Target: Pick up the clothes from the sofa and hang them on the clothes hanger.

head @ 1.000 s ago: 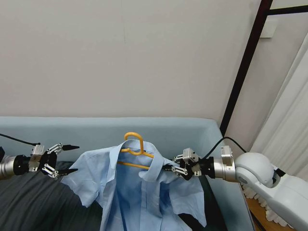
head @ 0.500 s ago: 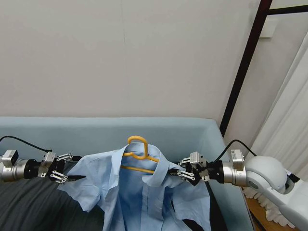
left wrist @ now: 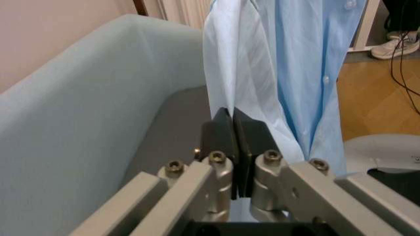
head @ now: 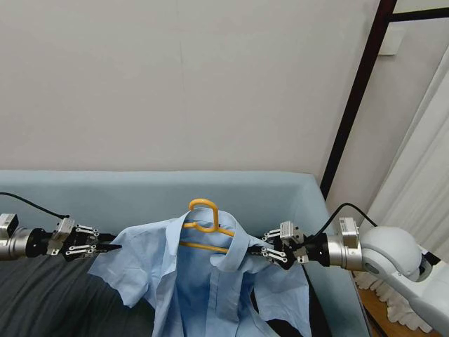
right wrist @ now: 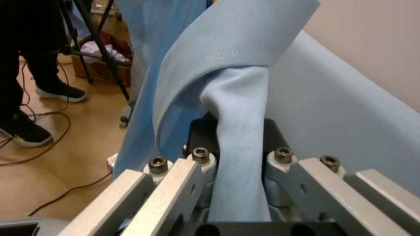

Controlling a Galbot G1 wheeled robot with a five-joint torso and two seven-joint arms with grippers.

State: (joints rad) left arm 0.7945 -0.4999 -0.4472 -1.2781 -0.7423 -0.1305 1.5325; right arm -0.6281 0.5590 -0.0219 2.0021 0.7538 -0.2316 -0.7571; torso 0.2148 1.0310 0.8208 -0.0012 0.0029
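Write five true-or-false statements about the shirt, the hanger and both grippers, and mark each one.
1. The light blue button-up shirt is draped on the orange plastic hanger. True.
2. The left gripper is open and apart from the shirt. False: its jaws are shut on the edge of the shirt's sleeve.
3. The right gripper grips shirt fabric near the collar. True.
4. The shirt lies flat on the seat of the pale blue sofa. False: it is held up between the two grippers, in front of the sofa's back.
5. The hanger's hook is caught on a rail. False: the hook stands free above the collar.
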